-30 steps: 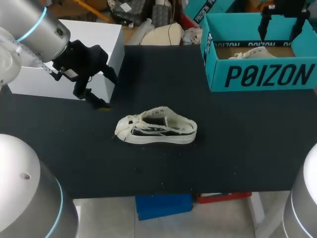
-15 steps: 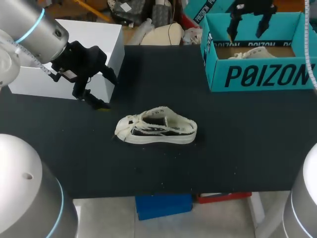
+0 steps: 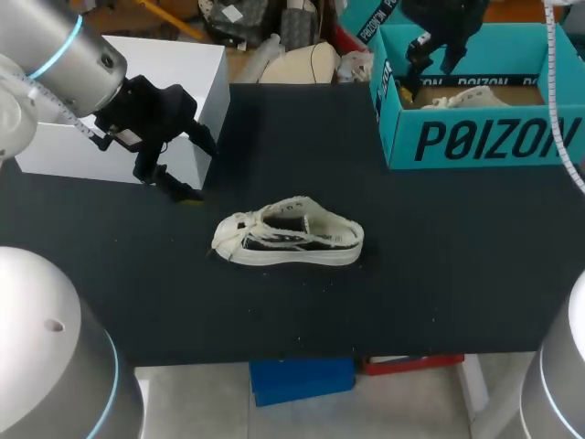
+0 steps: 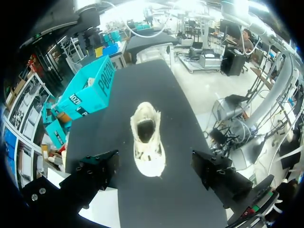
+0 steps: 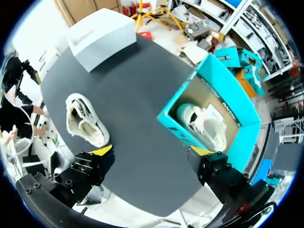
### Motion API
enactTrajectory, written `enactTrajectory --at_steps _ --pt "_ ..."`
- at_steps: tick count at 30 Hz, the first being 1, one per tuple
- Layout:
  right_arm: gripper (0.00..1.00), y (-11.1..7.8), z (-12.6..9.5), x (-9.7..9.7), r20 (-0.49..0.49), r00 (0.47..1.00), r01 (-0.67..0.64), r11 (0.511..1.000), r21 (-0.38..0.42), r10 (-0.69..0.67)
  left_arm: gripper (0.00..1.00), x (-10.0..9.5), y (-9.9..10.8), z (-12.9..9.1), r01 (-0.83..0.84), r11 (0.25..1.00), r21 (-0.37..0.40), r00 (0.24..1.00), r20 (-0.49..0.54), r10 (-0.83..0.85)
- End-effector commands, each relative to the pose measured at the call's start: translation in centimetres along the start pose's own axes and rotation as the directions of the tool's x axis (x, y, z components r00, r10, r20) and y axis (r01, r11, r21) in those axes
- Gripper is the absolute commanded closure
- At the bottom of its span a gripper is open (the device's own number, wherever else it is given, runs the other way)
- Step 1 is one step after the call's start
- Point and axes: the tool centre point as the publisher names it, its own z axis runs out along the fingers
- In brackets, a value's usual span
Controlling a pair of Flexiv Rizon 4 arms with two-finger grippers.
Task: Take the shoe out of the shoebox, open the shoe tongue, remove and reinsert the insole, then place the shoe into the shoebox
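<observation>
Shoe [image 3: 288,233]: mid-worktop [image 3: 439,274], toe to 9 o'clock. My left gripper [image 3: 187,165]: 10 o'clock of it, released, empty, beside white box [image 3: 174,64]. Shoebox [image 3: 484,137]: 2 o'clock, holding second shoe [image 3: 471,96]. My right gripper [image 3: 428,71]: over its 9 o'clock end, released, empty.

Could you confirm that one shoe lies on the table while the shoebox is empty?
Not empty: the right wrist view shows a second shoe inside the shoebox. One shoe does lie on the table.
</observation>
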Motion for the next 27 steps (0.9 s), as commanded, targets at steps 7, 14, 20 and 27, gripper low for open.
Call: enactTrajectory --at_steps 7,14,20,27 --pt "0.0 -0.5 0.1 0.0 -0.001 1.0 0.001 0.999 -0.04 -0.001 0.0 0.0 0.1 0.1 -0.002 1.0 0.001 1.0 0.002 0.002" --pt "0.0 -0.5 0.1 0.0 -0.001 1.0 0.001 0.999 -0.04 -0.001 0.0 0.0 0.1 0.1 -0.002 1.0 0.001 1.0 0.002 0.002" --pt "0.0 -0.5 0.1 0.0 -0.001 1.0 0.001 0.999 -0.04 -0.001 0.0 0.0 0.1 0.1 -0.002 1.0 0.001 1.0 0.002 0.002" --pt "0.0 -1.1 1.7 8.0 -0.105 0.963 0.236 0.964 -0.121 -0.248 0.0 0.0 0.1 0.1 -0.002 1.0 0.001 1.0 0.002 0.002"
